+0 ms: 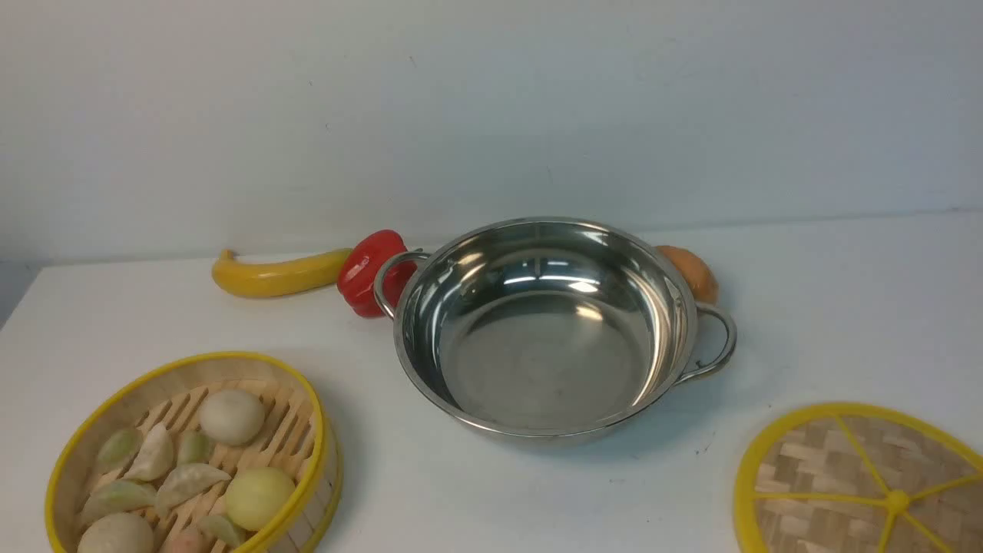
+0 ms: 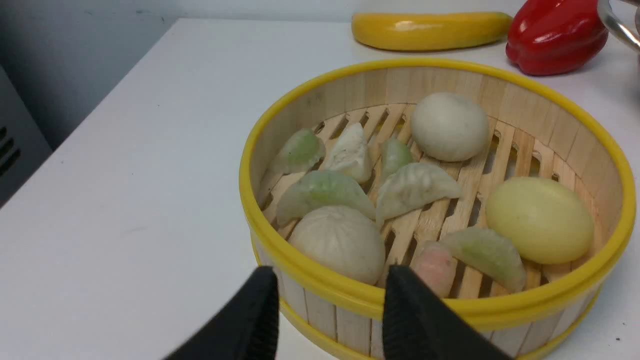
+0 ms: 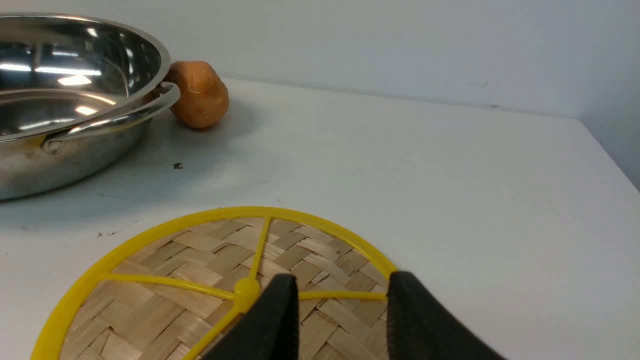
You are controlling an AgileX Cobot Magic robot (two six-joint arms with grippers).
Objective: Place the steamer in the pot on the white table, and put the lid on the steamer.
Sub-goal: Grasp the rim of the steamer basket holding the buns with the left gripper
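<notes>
The left pincer (image 2: 331, 275) has two matte black fingers (image 2: 245, 325), smooth-surfaced, broad at the base and narrowing to blunt, rounded tips. The right pincer (image 3: 345, 280) looks the same: a pair of plain black fingers (image 3: 425, 325) with softly curved outer edges and flat, straight inner faces.

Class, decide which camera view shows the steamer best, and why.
The left wrist view: the steamer fills the frame, with its yellow rim, slatted floor and the dumplings inside close up. The front view shows it smaller, cut off at the lower-left corner. The right wrist view shows none of it.
</notes>
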